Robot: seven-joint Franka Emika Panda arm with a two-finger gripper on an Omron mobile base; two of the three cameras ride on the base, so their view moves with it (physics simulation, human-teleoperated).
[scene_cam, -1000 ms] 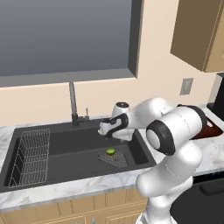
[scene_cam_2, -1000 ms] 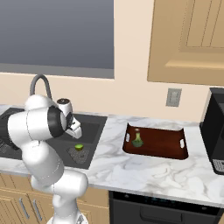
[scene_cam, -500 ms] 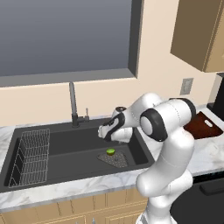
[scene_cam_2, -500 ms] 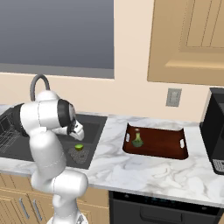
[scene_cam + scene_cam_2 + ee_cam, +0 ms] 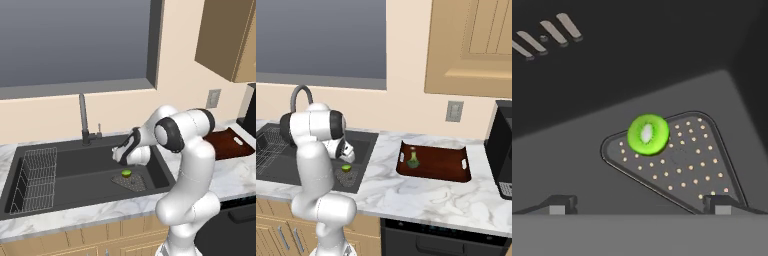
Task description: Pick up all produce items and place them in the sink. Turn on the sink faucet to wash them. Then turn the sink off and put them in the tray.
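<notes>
While the sink point(image 5: 75, 167) holds the green fruit point(image 5: 648, 134) on the edge of its mesh drain point(image 5: 682, 160), the broccoli point(image 5: 413, 160) already stands in the tray point(image 5: 436, 165). Poised above the fruit, the gripper point(image 5: 637, 204) has its jaws spread wide and empty. Descend straight and center the fruit between them; it probably rolls easily.

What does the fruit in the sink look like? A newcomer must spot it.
Find the black sink under the window. On its triangular mesh drain lies a small round lime-green fruit with a pale centre, the one bright thing in the basin.
</notes>
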